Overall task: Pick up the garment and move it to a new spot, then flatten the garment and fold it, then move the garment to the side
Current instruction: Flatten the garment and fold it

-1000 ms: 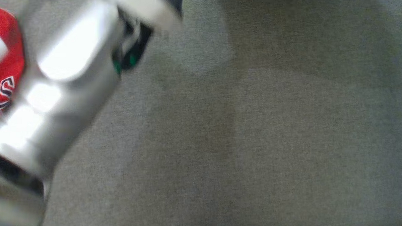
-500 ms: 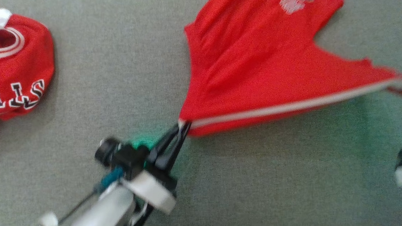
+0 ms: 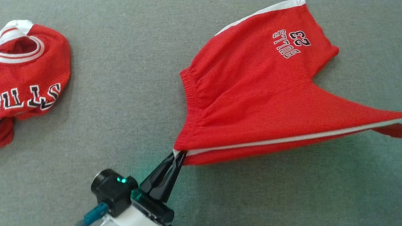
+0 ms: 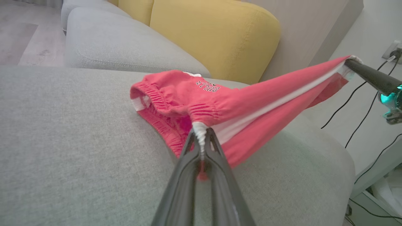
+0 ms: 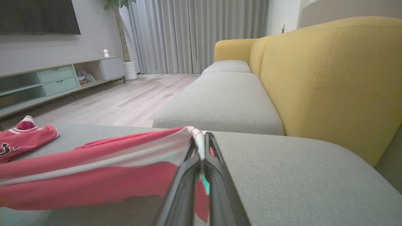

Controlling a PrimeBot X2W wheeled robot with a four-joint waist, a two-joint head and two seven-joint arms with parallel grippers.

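**Two closed grippers, one pair of red shorts [image 3: 258, 95] stretched between them**

At the left edge of the grey sofa seat [image 3: 117, 104] lies a crumpled red jersey [image 3: 18, 77], its white collar toward the far edge. To its right is a broad bare stretch of seat, well clear of both garments.

The left gripper [image 3: 179, 155] comes in from the near edge, its fingers pinched tight on the white-striped corner of the shorts' waistband.

From there the striped side seam runs taut and lifted toward the right edge of the seat. The other leg, printed BULLS 23, rests flat nearer the far edge. A bare strip of seat runs along the near edge beneath the raised seam.

At the far right, the right gripper [image 5: 200, 136] is clamped shut on the hem end of that stripe. Behind it the seat lies open up to the yellow back cushion [image 5: 329, 78].
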